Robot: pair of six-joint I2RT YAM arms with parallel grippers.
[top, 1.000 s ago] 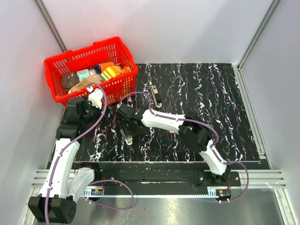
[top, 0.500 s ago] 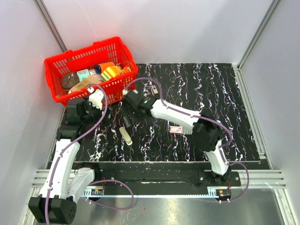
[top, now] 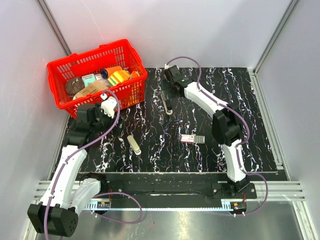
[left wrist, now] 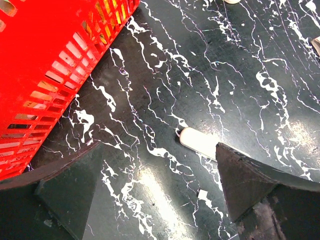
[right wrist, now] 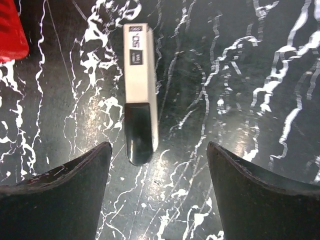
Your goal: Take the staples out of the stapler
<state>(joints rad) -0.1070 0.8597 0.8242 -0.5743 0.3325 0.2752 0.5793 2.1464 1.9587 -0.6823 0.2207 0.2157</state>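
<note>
Bright, even light comes from above; the glossy black white-veined bench (left wrist: 150, 185) shows soft glare patches; wrist views are sharp.

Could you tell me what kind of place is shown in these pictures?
Most likely a robot test cell in a laboratory: white panel walls in aluminium framing, a left arm and a right arm mounted at the near edge, and a red basket at the corner of a black marbled table.
</note>
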